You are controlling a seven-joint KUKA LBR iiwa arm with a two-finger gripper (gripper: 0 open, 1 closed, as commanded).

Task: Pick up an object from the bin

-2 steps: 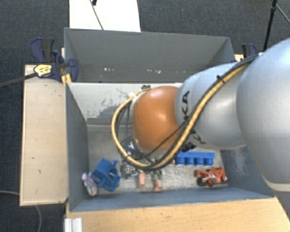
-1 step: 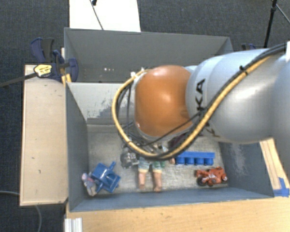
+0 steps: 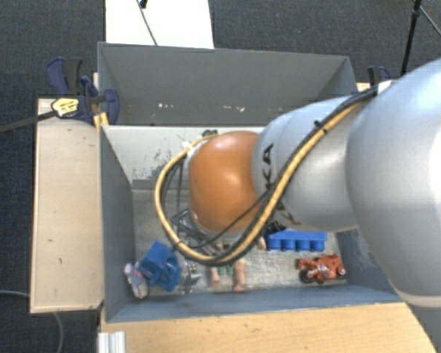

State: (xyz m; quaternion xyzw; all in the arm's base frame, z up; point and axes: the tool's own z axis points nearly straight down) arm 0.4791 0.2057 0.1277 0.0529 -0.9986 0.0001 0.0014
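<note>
1. The big silver arm (image 3: 367,160) comes in from the right and bends down into the grey metal bin (image 3: 220,87), covering much of its right side from where I stand.
2. At its wrist sits a rounded orange cover (image 3: 220,179), hanging over the middle of the bin floor, and a yellow-and-black cable (image 3: 160,197) loops out to the left of it and under it.
3. The jaws are tucked beneath that cover, so I cannot tell how far apart they stand or whether anything is caught in them.
4. The loose things lie along the front of the bin. Nearest the wrist, just below the cable loop, are a couple of pink pieces (image 3: 239,274) with a small green bit (image 3: 214,274) beside them.
5. Just right of the cover, close to the arm, lies a blue studded brick (image 3: 298,240), and in front of it, near the front wall, a red toy car (image 3: 321,268).
6. In the front left corner sits a blue chunky piece (image 3: 160,265), with a pale little figure (image 3: 136,279) touching its left side.
7. Which of these the jaws are over, I cannot tell.
</note>
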